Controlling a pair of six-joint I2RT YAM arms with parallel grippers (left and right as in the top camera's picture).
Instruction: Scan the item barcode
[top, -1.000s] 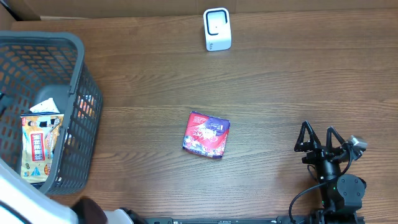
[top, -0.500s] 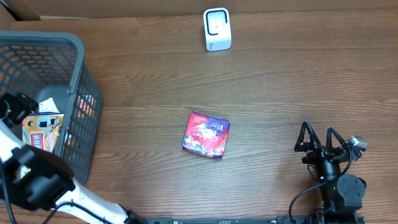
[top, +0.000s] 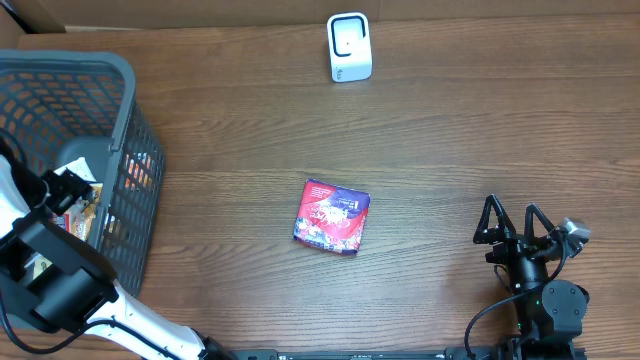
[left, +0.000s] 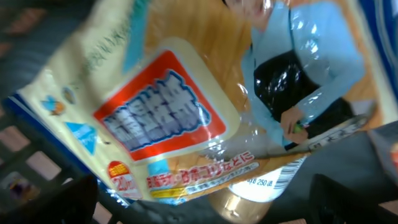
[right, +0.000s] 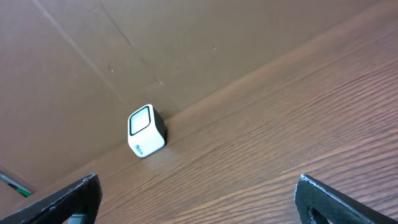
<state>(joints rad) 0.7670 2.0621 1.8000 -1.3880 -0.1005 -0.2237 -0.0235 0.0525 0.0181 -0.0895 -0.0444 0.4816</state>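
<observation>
1. The desk (top: 450, 130) is brown wood with long lines in it.
2. A red and purple packet (top: 332, 216) lies flat on the desk, off to the left of the right jaws and well apart from them.
3. A small white scanner (top: 349, 47) stands far ahead of the right jaws and to their left, near the back edge.
4. A grey basket (top: 140, 190) sits on the desk's left side, all around the left jaws.

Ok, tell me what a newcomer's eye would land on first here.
The red and purple snack packet lies alone mid-table, with the white scanner at the far edge. The left arm reaches into the grey basket at left, its camera filled by a yellow bag with a red label. The right claw sits open at front right.
</observation>
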